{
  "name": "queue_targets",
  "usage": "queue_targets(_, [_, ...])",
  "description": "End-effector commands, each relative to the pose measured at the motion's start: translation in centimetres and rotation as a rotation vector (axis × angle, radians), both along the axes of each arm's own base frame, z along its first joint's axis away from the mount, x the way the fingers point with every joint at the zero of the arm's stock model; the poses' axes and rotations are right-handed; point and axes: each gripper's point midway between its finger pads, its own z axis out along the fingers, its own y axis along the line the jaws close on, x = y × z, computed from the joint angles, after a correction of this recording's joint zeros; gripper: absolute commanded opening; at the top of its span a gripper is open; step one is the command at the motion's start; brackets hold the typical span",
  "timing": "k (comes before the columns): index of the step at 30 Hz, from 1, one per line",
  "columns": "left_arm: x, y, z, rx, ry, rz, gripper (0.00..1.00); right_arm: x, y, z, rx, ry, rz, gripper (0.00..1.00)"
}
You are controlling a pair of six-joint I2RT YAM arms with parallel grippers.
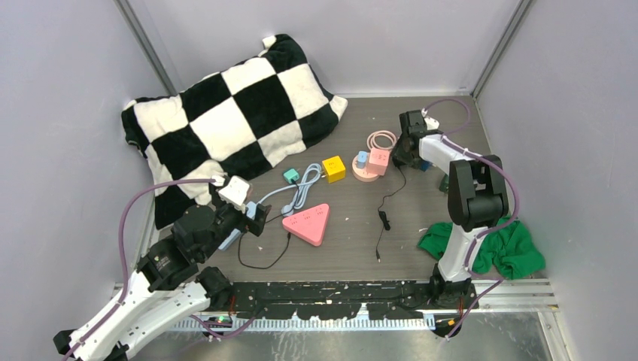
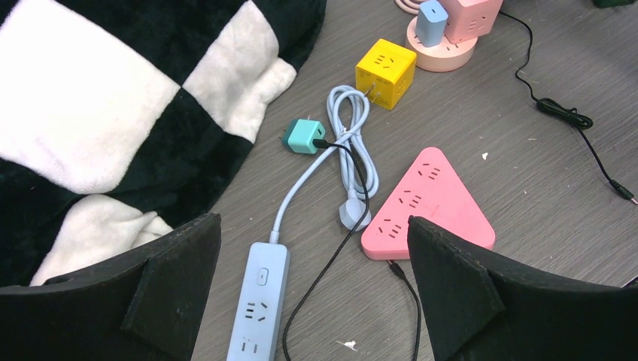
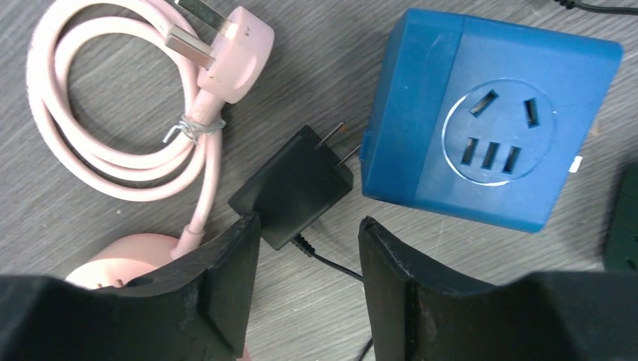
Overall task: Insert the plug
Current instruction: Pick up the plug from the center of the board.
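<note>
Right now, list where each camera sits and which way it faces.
Top external: high behind the arm bases, looking down at the table; both arms, left gripper and right gripper show.
Left wrist: on the left arm, facing down at the light blue power strip and pink triangular power strip; its open fingers show.
Right wrist: close above the black plug adapter and blue cube socket; its fingers show.
Shared: top external and left wrist both see that pink strip and the yellow cube socket.
</note>
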Motion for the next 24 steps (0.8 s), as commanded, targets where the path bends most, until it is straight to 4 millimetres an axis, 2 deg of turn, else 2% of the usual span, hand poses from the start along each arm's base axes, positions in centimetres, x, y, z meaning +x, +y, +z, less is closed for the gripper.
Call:
queue_targets(1, [0.1, -0.3, 1.0, -0.021, -0.039, -0.015, 0.95, 1.3, 0.5, 0.7, 0.006, -0.038, 0.001, 0.54])
queue_targets(11, [0.1, -0.2, 1.0, -0.024, -0.042, -0.016, 0.95, 0.1, 2.1, -0.5, 0.031, 0.019, 0.18, 0.54])
queue_targets(16, [0.2, -0.4, 0.8, -0.02, -0.037, -0.017, 0.95, -1.3, 1.8, -0.5, 0.012, 0.028, 0.22, 0.48])
queue_targets(22, [0.2, -0.5, 0.7, -0.012, -0.028, -0.017, 0.95, -1.4, 1.6, -1.9, -0.017, 0.067, 0.268, 0.46])
queue_targets(24, [0.2, -0.4, 0.6, -0.01, -0.03, -0.014, 0.95, -1.5, 1.5, -2.4, -0.024, 0.084, 0.275, 0.42])
